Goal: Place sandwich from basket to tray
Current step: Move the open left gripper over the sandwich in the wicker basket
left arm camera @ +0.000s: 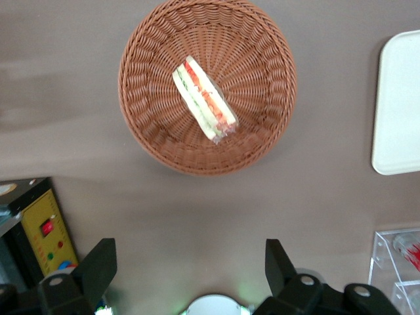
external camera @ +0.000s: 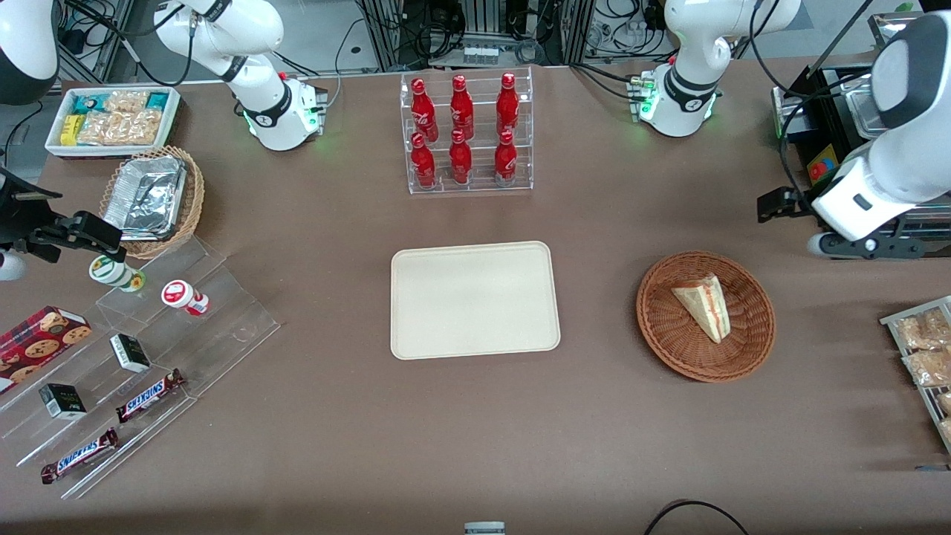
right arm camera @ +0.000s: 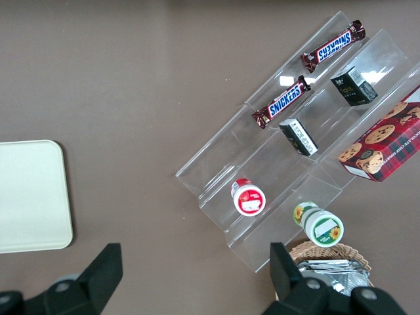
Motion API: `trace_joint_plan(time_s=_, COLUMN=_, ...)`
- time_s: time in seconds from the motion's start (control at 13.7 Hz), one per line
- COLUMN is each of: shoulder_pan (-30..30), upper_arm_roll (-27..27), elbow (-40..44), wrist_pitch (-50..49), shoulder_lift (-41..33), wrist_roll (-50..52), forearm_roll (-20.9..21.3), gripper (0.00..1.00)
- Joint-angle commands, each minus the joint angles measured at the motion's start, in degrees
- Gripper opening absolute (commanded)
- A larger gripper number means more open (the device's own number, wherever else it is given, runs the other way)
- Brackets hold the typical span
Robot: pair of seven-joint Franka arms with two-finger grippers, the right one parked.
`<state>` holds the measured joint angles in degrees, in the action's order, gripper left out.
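Left wrist view shows the left arm's gripper (left arm camera: 190, 269) with its two dark fingers (left arm camera: 98, 266) spread wide apart; nothing is between them and they touch nothing. It hangs in the air above the bare brown table (left arm camera: 65, 98), off to one side of the round reddish-brown woven wicker basket (left arm camera: 262, 131) and clear of its rim. In the front view the gripper itself is hard to make out under the white arm at the working arm's end of the table.

The small triangular sandwich (external camera: 704, 305) of pale bread in clear wrap lies inside the basket, a little off its centre. In the front view its long axis runs slanted: the narrow tip points toward the front camera, and the broad end points away from it. The cut edge with red, orange and green layers shows as a long stripe in the wrist view, so the wedge seems to rest on its crust edge, cut side up.

The basket is shallow and bowl-shaped, with fine ribs running from the middle out to a thicker braided rim. The flat rectangular cream-beige plastic tray (external camera: 416, 327) with rounded corners and a low rim lies on the table near the basket, toward the parked arm's end, not touching it. Its surface is smooth and matt, with nothing on it
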<state>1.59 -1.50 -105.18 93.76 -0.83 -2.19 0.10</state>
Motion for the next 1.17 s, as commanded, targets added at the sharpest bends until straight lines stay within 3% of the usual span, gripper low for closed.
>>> trace_joint_plan(time_s=0.0, shoulder_pan=-0.4, upper_arm_roll=-0.6, elbow=-8.1, wrist_pitch=7.1, shoulder_lift=-3.6, wrist_roll=0.3, forearm_roll=0.5, gripper=1.0)
trace_joint_plan(time_s=0.51, shoulder_pan=-0.1, upper_arm_roll=-1.1, elbow=-20.7, wrist_pitch=25.8, shoulder_lift=-3.1, wrist_roll=3.2, forearm_roll=0.9, gripper=1.0)
trace_joint_plan(time_s=0.8, shoulder_pan=-0.2, upper_arm_roll=-1.1, elbow=-21.4, wrist_pitch=29.3, shoulder_lift=-1.0, wrist_roll=3.5, forearm_roll=0.9, gripper=1.0)
trace_joint_plan(time_s=1.1, shoulder_pan=-0.2, upper_arm_roll=-1.1, elbow=-21.4, wrist_pitch=31.9, shoulder_lift=0.9, wrist_roll=11.4, forearm_roll=0.9, gripper=1.0)
